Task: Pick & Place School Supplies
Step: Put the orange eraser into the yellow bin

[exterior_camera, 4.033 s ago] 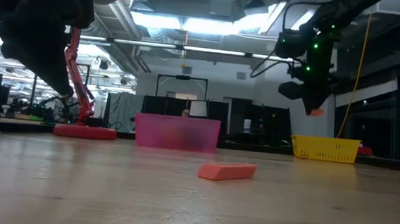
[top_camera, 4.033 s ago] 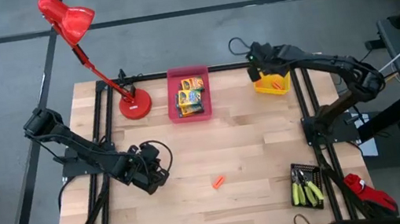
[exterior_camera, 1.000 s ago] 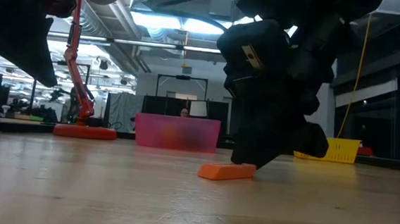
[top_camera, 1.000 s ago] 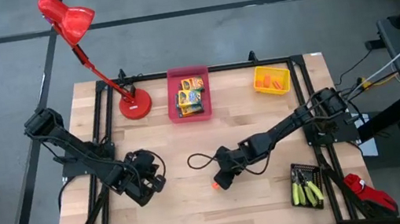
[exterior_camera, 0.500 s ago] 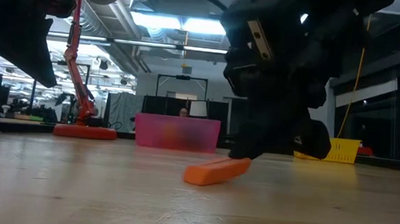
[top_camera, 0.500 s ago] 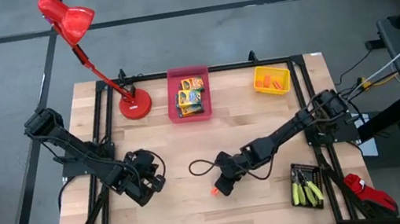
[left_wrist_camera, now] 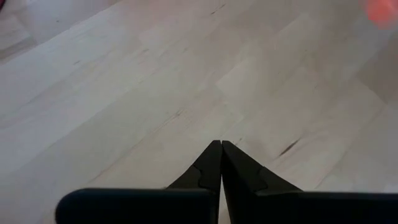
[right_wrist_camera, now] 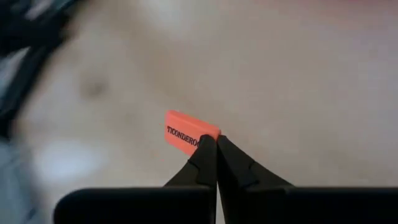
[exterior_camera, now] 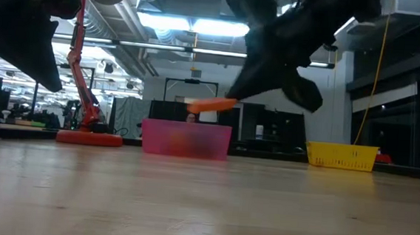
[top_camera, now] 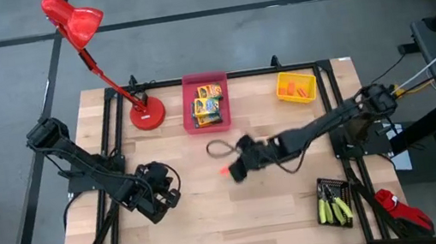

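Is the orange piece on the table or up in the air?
Up in the air. The right gripper pinches the orange piece, which shows clear above the table.

One camera looks straight down on the whole worktop (top_camera: 215, 218), another level across its surface toward the pink bin (exterior_camera: 186, 139), both wrist cameras close above the wood.

**Open boards mid-table, clutter along the far and right edges**

The wooden table (top_camera: 215, 218) lies bare across its centre and near side. The red desk lamp (top_camera: 146, 114), pink bin (top_camera: 191, 113) and yellow bin (top_camera: 285, 97) line the far edge; the black bin (top_camera: 331, 181) occupies the right near corner.
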Motion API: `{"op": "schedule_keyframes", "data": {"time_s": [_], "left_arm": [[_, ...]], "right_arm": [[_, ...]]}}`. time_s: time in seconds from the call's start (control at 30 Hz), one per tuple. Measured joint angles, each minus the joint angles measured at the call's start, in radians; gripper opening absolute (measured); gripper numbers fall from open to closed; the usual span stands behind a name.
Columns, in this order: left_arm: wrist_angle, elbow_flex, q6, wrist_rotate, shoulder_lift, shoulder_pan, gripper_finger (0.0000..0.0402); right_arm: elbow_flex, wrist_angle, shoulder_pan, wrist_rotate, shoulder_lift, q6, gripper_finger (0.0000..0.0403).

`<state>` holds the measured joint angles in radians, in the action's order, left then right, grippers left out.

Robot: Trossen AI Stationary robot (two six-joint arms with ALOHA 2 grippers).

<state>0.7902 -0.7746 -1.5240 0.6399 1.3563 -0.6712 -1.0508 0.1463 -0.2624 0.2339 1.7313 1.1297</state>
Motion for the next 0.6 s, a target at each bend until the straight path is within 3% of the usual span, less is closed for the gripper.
{"op": "schedule_keyframes", "data": {"time_s": [0.23,0.6], "left_arm": [[0.0,0.0,0.0,0.015,0.0,0.0,0.0004],[-0.006,0.0,-0.035,0.025,0.0,-0.001,0.0002]], "right_arm": [[0.0,0.335,0.228,0.196,-0.145,-0.028,0.0],[0.0,0.714,0.6,0.339,-0.231,-0.113,0.0]]}}
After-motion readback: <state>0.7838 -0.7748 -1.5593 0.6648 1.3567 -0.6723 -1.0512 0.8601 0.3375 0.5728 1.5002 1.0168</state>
